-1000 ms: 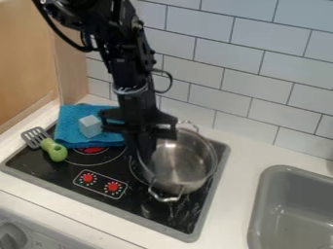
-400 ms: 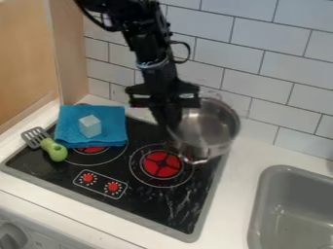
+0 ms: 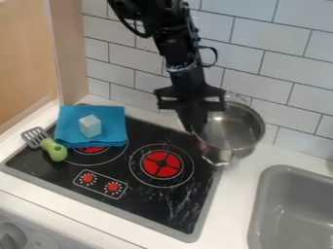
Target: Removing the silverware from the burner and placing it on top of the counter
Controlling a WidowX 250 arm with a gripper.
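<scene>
The silver pot [image 3: 237, 138] is over the stovetop's [image 3: 149, 206] right edge and the tabletop [image 3: 228, 199] beside it, off the red burner [image 3: 161, 164]. The tool [image 3: 197, 131] pinches its burner-side wall, likely because the thin rim offers a firm hold and leaves the far side free for setting down. The exact contact is hard to make out. The pot's underside is hidden, so I can't tell whether it touches anything; the sink [image 3: 255, 199] is cut off.
</scene>
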